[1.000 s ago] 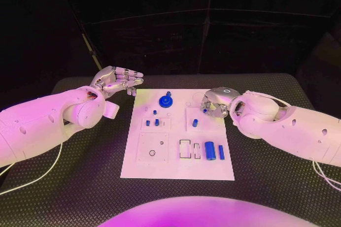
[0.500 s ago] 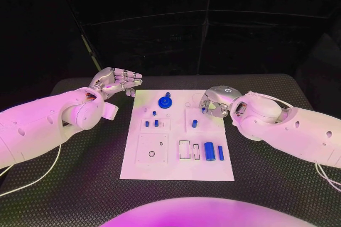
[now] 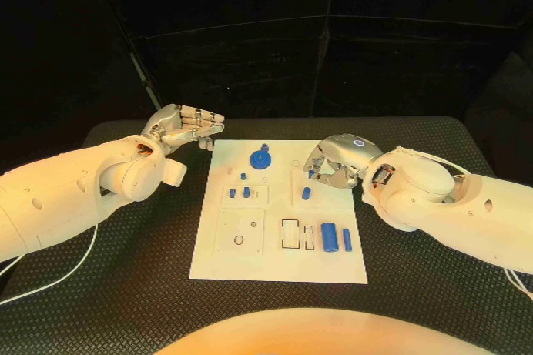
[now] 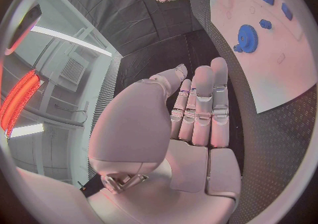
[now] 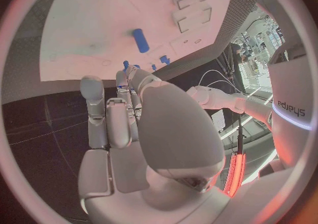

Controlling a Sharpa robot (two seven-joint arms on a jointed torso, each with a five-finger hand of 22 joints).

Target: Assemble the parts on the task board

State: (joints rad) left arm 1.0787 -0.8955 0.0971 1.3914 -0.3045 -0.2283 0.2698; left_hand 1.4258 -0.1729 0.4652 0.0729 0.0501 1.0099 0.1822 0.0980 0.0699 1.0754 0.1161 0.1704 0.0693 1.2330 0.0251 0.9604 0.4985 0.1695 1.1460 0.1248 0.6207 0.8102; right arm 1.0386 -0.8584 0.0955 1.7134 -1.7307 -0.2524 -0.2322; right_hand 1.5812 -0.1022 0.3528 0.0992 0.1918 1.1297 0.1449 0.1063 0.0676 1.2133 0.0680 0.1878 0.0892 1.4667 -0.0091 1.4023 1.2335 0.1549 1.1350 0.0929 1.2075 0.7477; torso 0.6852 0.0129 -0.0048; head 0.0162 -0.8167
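Head view: the task board point(image 3: 278, 255) lies mid-surface, blue parts point(image 3: 329, 236) on its near right. Right robot hand point(image 3: 331, 164) hangs curled over its far right edge; any pinch is hidden. Left robot hand point(image 3: 185, 127), fingers bent and empty, hovers off its far left corner.

A black table with a bumpy rubber-like top point(image 3: 133, 278) sits under everything. A thin white cable point(image 3: 62, 276) lies on it.

The table point(image 3: 133, 293) wears a matt black mat with a rough, woven-looking grain. The task board point(image 3: 278, 255) is smooth, matt white, plastic-like. Both arms have glossy white plastic shells; the left hand point(image 3: 183, 128) and right hand point(image 3: 333, 161) look like satin silver metal.
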